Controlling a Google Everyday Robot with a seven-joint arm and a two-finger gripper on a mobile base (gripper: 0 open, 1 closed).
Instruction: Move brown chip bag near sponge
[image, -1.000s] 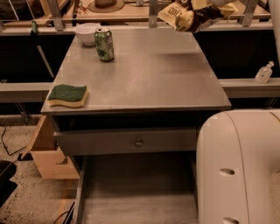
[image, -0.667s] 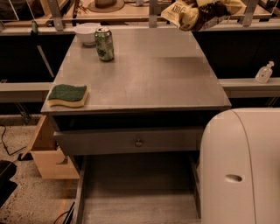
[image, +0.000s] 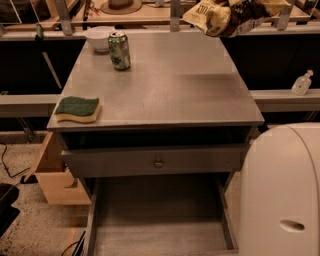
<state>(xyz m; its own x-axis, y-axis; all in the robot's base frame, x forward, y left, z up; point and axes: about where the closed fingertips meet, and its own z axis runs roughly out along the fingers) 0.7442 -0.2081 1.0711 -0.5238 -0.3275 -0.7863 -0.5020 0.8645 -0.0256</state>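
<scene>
The brown chip bag (image: 216, 16) hangs in the air above the far right corner of the grey table (image: 170, 85), tilted, its pale yellow end to the left. My gripper (image: 250, 11) is out of view above the top edge, shut on the bag's right part. The sponge (image: 78, 108), green top over yellow foam, lies flat at the table's near left corner, far from the bag.
A green soda can (image: 119, 50) stands at the table's far left, with a white bowl (image: 99, 38) behind it. A drawer (image: 159, 220) is pulled open below the table front. My white arm housing (image: 282, 195) fills the lower right. A wooden box (image: 52, 175) sits left of the table.
The bag has drifted slightly right and up at the top edge. The white arm housing has shifted right. The sponge, can and bowl have not moved.
</scene>
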